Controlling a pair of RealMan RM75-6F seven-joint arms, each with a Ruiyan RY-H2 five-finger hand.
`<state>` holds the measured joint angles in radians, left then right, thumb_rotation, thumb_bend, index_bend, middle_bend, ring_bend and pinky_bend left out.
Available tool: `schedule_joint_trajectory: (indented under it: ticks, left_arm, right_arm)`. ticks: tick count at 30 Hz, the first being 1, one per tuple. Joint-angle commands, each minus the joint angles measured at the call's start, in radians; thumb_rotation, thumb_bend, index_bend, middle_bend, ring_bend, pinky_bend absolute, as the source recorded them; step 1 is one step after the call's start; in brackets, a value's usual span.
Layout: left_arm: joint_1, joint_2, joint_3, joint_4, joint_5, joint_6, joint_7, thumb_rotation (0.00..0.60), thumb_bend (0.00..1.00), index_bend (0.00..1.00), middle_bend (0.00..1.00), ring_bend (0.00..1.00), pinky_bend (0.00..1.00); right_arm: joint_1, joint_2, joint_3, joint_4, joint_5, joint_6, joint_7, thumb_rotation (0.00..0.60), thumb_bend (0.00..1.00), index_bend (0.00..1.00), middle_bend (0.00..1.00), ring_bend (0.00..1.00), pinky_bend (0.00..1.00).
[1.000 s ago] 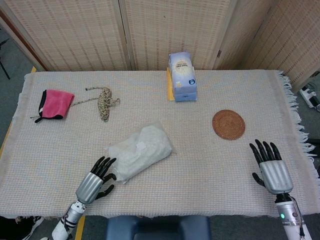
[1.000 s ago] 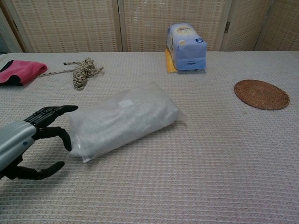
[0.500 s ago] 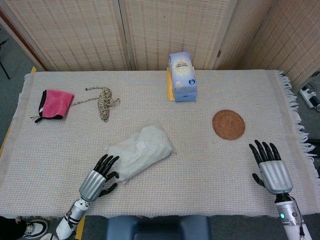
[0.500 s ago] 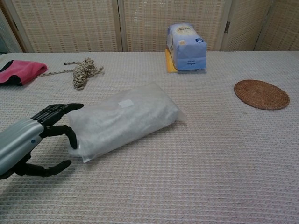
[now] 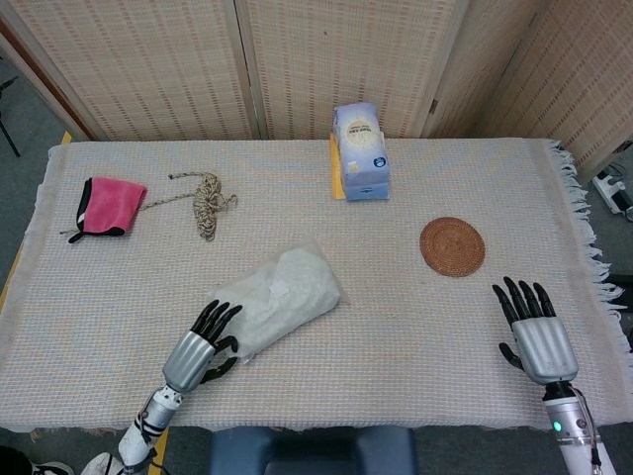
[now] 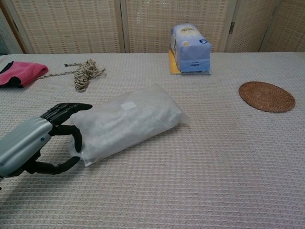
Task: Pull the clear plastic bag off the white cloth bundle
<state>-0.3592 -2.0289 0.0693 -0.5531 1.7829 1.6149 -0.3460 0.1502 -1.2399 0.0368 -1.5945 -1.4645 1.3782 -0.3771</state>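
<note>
The white cloth bundle in its clear plastic bag lies slantwise on the table's near middle, also seen in the chest view. My left hand is at the bag's near-left end. Its fingers reach over the top of that end and its thumb curves under the bag's corner, touching the plastic without a closed grasp. My right hand hovers open above the table near the table's front right corner, far from the bag, holding nothing. The chest view does not show it.
A pink cloth and a coil of rope lie at the back left. A blue tissue pack stands at the back middle. A round woven coaster lies to the right. The woven table cover has a fringed right edge.
My left hand has slid forward and to the right, from beside the bag to around its near-left end. The bag and the right hand have not moved.
</note>
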Motion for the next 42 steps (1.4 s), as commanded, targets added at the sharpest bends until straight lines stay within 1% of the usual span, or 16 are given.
schedule_joint_trajectory:
  ticks: [1, 8, 15, 18, 21, 24, 26, 28, 30, 32, 37, 42]
  left_arm:
    - [-0.006, -0.006, 0.000, 0.011, -0.006, -0.001, -0.007, 0.600, 0.41, 0.60, 0.12, 0.00, 0.00]
    - [-0.012, -0.015, 0.008, 0.027, -0.011, 0.002, -0.015, 0.600, 0.46, 0.64, 0.13, 0.00, 0.00]
    - [-0.008, -0.016, 0.020, 0.037, -0.014, 0.013, -0.024, 0.600, 0.47, 0.73, 0.14, 0.00, 0.00]
    - [-0.005, -0.013, 0.028, 0.035, -0.011, 0.020, -0.029, 0.600, 0.47, 0.75, 0.15, 0.00, 0.00]
    - [-0.006, -0.013, 0.041, 0.031, -0.003, 0.022, -0.020, 0.600, 0.47, 0.75, 0.15, 0.00, 0.00]
    - [-0.009, -0.017, 0.046, 0.027, -0.001, 0.016, -0.012, 0.600, 0.47, 0.76, 0.15, 0.00, 0.00]
    - [-0.012, -0.020, 0.045, 0.024, -0.003, 0.015, -0.009, 0.600, 0.48, 0.76, 0.15, 0.00, 0.00]
    - [-0.016, -0.021, 0.043, 0.019, -0.005, 0.013, -0.002, 0.600, 0.49, 0.76, 0.15, 0.00, 0.00]
    - [-0.020, -0.019, 0.042, 0.014, -0.005, 0.012, 0.006, 0.600, 0.49, 0.76, 0.15, 0.00, 0.00]
    - [-0.026, -0.017, 0.041, 0.007, -0.004, 0.014, 0.016, 0.600, 0.49, 0.76, 0.15, 0.00, 0.00]
    - [-0.032, -0.002, 0.039, -0.024, -0.004, 0.022, 0.032, 0.600, 0.49, 0.76, 0.15, 0.00, 0.00]
    - [-0.038, 0.014, 0.038, -0.054, -0.004, 0.022, 0.046, 0.600, 0.49, 0.76, 0.15, 0.00, 0.00]
  right_arm:
    - [0.000, 0.000, 0.001, 0.000, 0.001, 0.001, 0.002, 0.600, 0.19, 0.02, 0.00, 0.00, 0.00]
    - [0.003, -0.002, -0.001, 0.001, 0.003, -0.005, -0.004, 0.600, 0.19, 0.01, 0.00, 0.00, 0.00]
    - [0.010, -0.012, -0.008, 0.009, -0.006, -0.018, -0.005, 0.600, 0.19, 0.02, 0.00, 0.00, 0.00]
    - [0.028, -0.044, -0.010, 0.034, -0.025, -0.038, 0.030, 0.600, 0.19, 0.02, 0.00, 0.00, 0.00]
    - [0.067, -0.119, -0.008, 0.112, -0.070, -0.063, 0.109, 0.600, 0.19, 0.06, 0.00, 0.00, 0.00]
    - [0.111, -0.207, 0.005, 0.194, -0.103, -0.085, 0.191, 0.600, 0.20, 0.18, 0.00, 0.00, 0.00]
    - [0.138, -0.260, 0.017, 0.239, -0.112, -0.098, 0.239, 0.600, 0.23, 0.28, 0.00, 0.00, 0.00]
    - [0.172, -0.311, 0.039, 0.269, -0.100, -0.129, 0.293, 0.600, 0.24, 0.35, 0.01, 0.00, 0.00]
    - [0.197, -0.359, 0.064, 0.296, -0.087, -0.140, 0.321, 0.600, 0.25, 0.42, 0.04, 0.00, 0.00]
    - [0.222, -0.427, 0.087, 0.351, -0.088, -0.129, 0.331, 0.600, 0.25, 0.45, 0.05, 0.00, 0.00]
    - [0.278, -0.582, 0.138, 0.503, -0.079, -0.101, 0.343, 0.600, 0.27, 0.48, 0.05, 0.00, 0.00]
    - [0.342, -0.683, 0.195, 0.614, -0.021, -0.148, 0.359, 0.600, 0.28, 0.48, 0.05, 0.00, 0.00]
